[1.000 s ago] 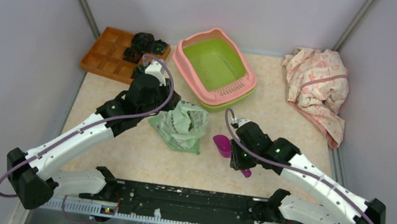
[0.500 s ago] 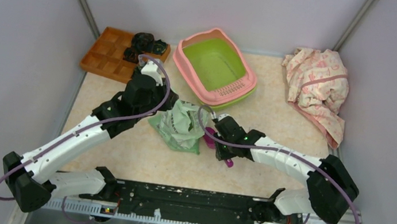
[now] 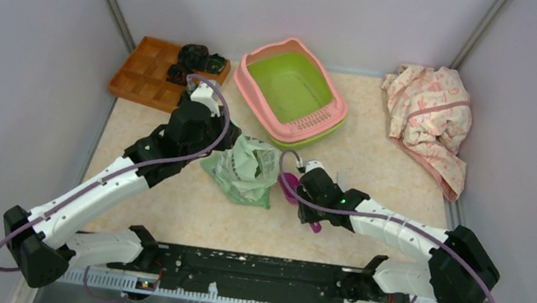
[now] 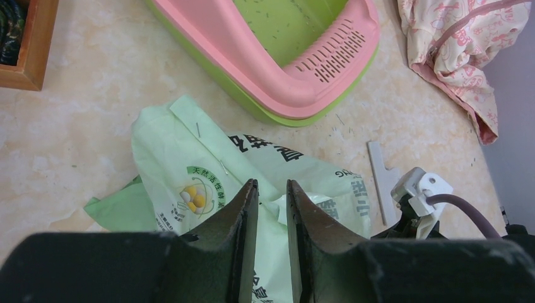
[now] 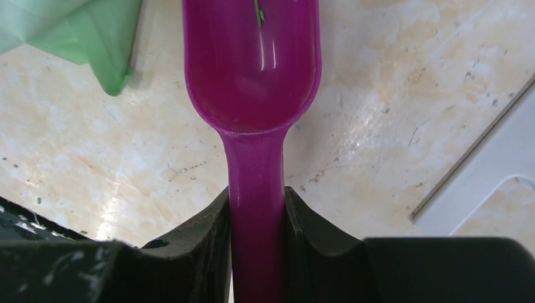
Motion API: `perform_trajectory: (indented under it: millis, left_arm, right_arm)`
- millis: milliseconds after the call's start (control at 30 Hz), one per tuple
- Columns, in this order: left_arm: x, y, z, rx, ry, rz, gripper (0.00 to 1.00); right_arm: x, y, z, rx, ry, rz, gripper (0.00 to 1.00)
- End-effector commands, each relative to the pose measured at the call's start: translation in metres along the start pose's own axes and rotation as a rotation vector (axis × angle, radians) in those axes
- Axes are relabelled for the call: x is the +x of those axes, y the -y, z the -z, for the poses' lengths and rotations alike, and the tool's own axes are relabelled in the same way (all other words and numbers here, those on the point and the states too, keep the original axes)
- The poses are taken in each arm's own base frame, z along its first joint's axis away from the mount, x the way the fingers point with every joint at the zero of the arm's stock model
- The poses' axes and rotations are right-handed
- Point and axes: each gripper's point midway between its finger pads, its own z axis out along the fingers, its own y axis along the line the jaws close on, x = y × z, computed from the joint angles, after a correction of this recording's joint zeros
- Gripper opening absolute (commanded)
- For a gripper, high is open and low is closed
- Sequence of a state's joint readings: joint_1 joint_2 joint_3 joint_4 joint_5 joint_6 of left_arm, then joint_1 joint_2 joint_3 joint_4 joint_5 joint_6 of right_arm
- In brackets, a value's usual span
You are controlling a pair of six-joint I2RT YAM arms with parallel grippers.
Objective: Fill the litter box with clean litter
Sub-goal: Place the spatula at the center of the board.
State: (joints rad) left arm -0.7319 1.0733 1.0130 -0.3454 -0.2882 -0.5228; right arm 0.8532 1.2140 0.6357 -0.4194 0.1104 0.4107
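- The litter box (image 3: 291, 84), a lime green basin under a pink rim, sits at the back middle of the table (image 3: 372, 173), its slotted grate end nearest the arms.
- A few dark specks of litter (image 4: 287, 22) dot the basin floor in the left wrist view.
- The pale green printed litter bag (image 3: 244, 169) lies crumpled just in front of the box.
- The left gripper (image 4: 270, 189) has its jaws nearly together, holding nothing above the bag.
- The right gripper (image 5: 255, 202) is clamped on the handle of a magenta scoop (image 5: 252, 63), whose bowl is just beside the bag's right edge.
- A wooden compartment tray (image 3: 142, 76) stands at back left.
- A pink patterned cloth (image 3: 430, 118) is bunched at back right.
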Motion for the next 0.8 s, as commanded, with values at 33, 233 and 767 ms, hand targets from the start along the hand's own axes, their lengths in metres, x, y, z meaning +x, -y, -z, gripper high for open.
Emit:
perform_trajectory:
  millis: [33,233,767]
  left_arm:
    - [0.0,0.001,0.004,0.01,0.005,0.003,0.29]
    - [0.001,0.001,0.005,0.01,0.004,0.007,0.29]
    - [0.001,0.001,0.007,0.018,0.002,0.013,0.29]
  right_arm:
    - [-0.007,0.001,-0.003,0.004,0.074,-0.08,0.34]
    - [-0.01,0.014,-0.002,0.112,0.077,-0.111,0.53]
    - [0.045,0.001,0.008,0.114,0.192,-0.279,0.54]
